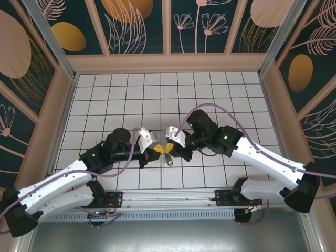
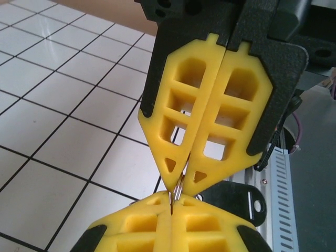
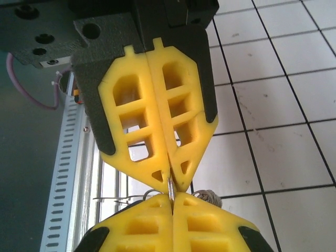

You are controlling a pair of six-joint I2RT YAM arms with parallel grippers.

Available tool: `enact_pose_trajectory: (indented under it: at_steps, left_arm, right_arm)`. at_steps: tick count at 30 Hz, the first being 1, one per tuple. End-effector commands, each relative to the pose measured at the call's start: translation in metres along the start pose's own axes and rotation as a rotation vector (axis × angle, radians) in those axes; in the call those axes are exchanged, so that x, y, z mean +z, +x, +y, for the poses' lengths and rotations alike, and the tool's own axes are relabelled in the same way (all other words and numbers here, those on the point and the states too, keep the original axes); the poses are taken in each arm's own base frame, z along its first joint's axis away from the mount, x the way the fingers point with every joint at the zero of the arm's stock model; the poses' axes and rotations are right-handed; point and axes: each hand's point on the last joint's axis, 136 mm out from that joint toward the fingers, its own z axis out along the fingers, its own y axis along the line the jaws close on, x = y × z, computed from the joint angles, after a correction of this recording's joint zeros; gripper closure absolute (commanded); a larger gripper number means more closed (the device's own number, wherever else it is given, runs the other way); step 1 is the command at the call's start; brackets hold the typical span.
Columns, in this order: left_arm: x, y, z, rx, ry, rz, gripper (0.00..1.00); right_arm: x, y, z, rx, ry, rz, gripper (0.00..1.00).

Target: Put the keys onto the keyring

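Glossy tiled table [image 1: 131, 94], latticed yellow fingers [image 2: 210, 47]

My left pincer [image 1: 159, 151] and right pincer [image 1: 171, 148] stood tip to tip above the worktop [image 1: 157, 94], left at nine o'clock, right at three. A metal sliver [image 2: 179, 188] sat between both tips, nipped by each. A dangling piece [image 1: 168, 160] hung toward six o'clock.

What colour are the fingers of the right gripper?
Bright yellow fingers with lattice-like cut-outs; best seen in the left wrist view.
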Motion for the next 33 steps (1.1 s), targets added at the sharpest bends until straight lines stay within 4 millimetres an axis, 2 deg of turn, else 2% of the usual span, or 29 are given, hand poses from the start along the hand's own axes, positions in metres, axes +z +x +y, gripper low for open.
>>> enact_pose_trajectory:
  at_steps: [1,4,12,14,17,20,23,25,27,33]
  left_arm:
    - [-0.014,-0.041,-0.028,0.061,0.112,-0.182,1.0]
    - [-0.022,-0.051,-0.037,0.066,0.156,-0.252,1.0]
    - [-0.034,-0.063,-0.053,0.084,0.244,-0.367,1.0]
    - [-0.034,-0.064,-0.056,0.086,0.262,-0.383,1.0]
    - [-0.034,-0.064,-0.058,0.081,0.281,-0.397,1.0]
    - [-0.026,-0.058,-0.051,0.064,0.251,-0.351,1.0]
    - [-0.014,-0.048,-0.034,0.049,0.163,-0.246,1.0]
    - [-0.008,-0.041,-0.022,0.055,0.096,-0.165,0.88]
    - [-0.005,-0.037,-0.016,0.064,0.056,-0.111,0.84]
    - [-0.001,-0.03,-0.011,0.078,0.037,-0.043,0.88]
  right_arm:
    - [-0.008,-0.029,0.012,-0.078,-0.026,-0.141,0.94]
    - [-0.012,-0.031,0.018,-0.073,-0.04,-0.189,0.86]
    - [-0.019,-0.036,0.024,-0.065,-0.05,-0.278,0.85]
    - [-0.02,-0.036,0.025,-0.065,-0.049,-0.287,0.88]
    - [-0.024,-0.038,0.025,-0.071,-0.036,-0.304,1.0]
    - [-0.028,-0.041,0.021,-0.078,-0.011,-0.307,1.0]
    - [-0.027,-0.041,0.016,-0.081,0.002,-0.273,1.0]
    - [-0.021,-0.038,0.01,-0.078,0.007,-0.223,1.0]
    - [-0.017,-0.037,0.007,-0.074,0.005,-0.184,1.0]
    - [-0.006,-0.035,0.001,-0.063,-0.012,-0.126,1.0]
